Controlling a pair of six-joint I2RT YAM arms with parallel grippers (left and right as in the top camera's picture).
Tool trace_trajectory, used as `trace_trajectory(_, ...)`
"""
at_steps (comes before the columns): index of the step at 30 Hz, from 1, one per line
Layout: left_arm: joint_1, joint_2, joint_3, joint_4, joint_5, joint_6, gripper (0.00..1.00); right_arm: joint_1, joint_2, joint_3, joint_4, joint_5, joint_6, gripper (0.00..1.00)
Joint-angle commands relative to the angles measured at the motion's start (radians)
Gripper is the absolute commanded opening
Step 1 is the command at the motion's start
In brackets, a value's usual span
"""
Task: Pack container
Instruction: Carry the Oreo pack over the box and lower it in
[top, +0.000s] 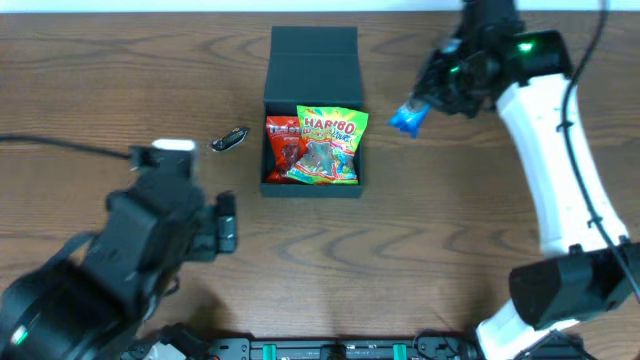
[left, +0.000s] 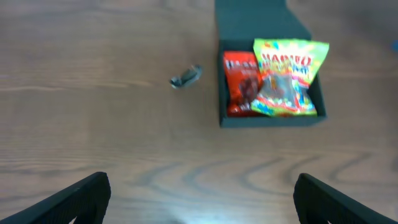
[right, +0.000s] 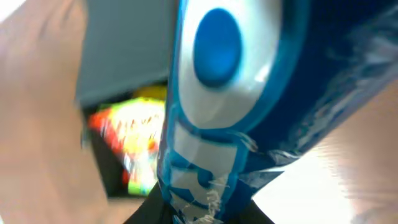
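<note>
Mid-packing: holding a blue packet (top: 408, 118) pinched in the right jaws just right of the open container (top: 313, 191) on the desk (top: 100, 60), left jaws gaping empty near it, next probably needing a swing over its opening, then release.

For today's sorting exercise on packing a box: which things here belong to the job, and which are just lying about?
Job: container, open; red packet and Haribo packet inside it; blue packet held by right gripper; small dark wrapped piece beside the container, probably awaiting packing.
Lying about: black cable on the table.
</note>
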Motion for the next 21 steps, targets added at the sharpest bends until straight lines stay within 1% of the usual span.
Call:
trace_trajectory(1,0.003,-0.034,0.009,-0.005,-0.06,-0.013,0.95,0.125,-0.014,0.009,0.002,-0.07,-0.202,0.01)
trace_trajectory(4,0.003,-0.051,0.009,-0.014,-0.06,-0.02,0.95,0.239,0.0,0.007,0.032,-0.066,-0.271,0.01)
trace_trajectory(8,0.003,-0.055,0.009,-0.026,-0.058,-0.031,0.95,0.357,0.044,0.007,0.095,-0.044,-0.277,0.01)
trace_trajectory(11,0.003,-0.055,0.009,-0.026,-0.051,-0.031,0.95,0.405,0.105,0.007,0.13,-0.044,-0.197,0.01)
trace_trajectory(14,0.003,-0.055,0.009,-0.026,-0.036,-0.031,0.95,0.42,0.169,0.008,0.166,-0.053,-0.109,0.01)
trace_trajectory(18,0.003,-0.055,0.009,-0.034,-0.033,-0.031,0.95,0.421,0.232,0.032,0.226,-0.135,-0.065,0.01)
trace_trajectory(21,0.003,-0.055,0.009,-0.037,-0.03,-0.031,0.95,0.421,0.263,0.069,0.235,-0.151,-0.022,0.01)
